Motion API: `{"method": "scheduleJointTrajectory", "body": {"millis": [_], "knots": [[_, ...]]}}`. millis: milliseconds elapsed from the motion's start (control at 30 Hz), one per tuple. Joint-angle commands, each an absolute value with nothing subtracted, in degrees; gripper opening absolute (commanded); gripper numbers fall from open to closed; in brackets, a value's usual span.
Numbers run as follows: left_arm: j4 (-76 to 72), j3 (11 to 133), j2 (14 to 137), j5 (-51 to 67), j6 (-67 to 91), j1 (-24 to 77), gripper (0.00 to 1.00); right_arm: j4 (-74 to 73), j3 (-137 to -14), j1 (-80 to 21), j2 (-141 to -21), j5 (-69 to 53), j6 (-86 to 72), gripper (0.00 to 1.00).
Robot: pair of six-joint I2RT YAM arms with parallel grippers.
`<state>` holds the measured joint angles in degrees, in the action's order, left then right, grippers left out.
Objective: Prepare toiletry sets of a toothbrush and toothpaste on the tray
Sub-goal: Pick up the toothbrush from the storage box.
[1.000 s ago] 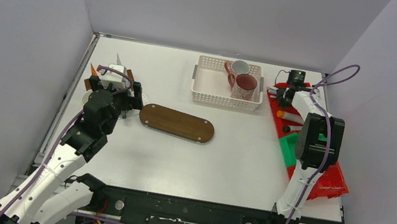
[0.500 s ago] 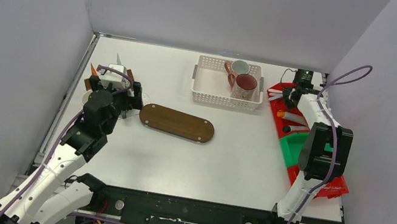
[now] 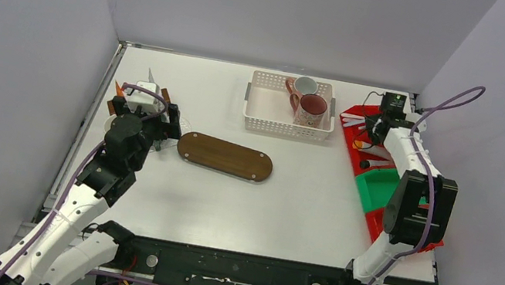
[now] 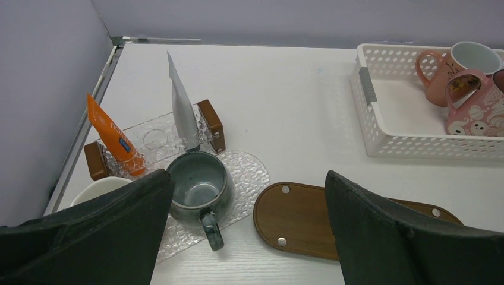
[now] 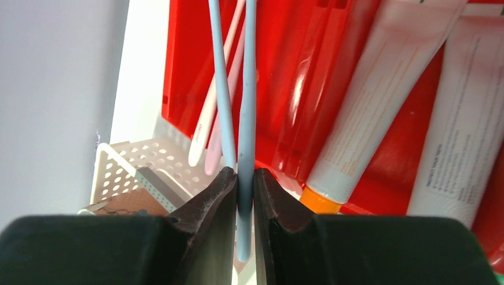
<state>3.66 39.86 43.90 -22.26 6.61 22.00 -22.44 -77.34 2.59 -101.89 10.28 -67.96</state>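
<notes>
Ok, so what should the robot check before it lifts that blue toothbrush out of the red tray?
1. Grip: ok. The right gripper is shut on the blue toothbrush, with the handle pinched between both fingers.
2. Neighbours out of the way: not ok. A second blue brush lies right beside it and might drag along.
3. Which end is held: cannot tell. No bristles are in view.
4. Somewhere to put it: ok. The dark green mug stands upright and empty.
5. Other arm free: ok. The left gripper is open and holds nothing.
</notes>
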Motion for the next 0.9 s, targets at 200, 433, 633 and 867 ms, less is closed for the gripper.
{"method": "scheduleJointTrajectory", "body": {"millis": [200,433,633,867], "knots": [[1.1,39.8,43.5,-21.6,6.6,21.3,0.96,-25.9,-81.4,4.3,-106.8,14.2,-59.9,0.11],[1.1,39.9,43.7,-21.4,6.7,21.1,0.96,-27.8,-81.1,4.0,-106.9,14.2,-54.3,0.08],[1.1,39.9,43.4,-21.3,6.7,21.1,0.96,-28.5,-80.2,3.9,-104.9,17.5,-49.9,0.05],[1.1,39.9,43.2,-21.2,6.7,21.0,0.96,-30.7,-79.7,3.6,-101.9,23.7,-47.1,0.06]]}}
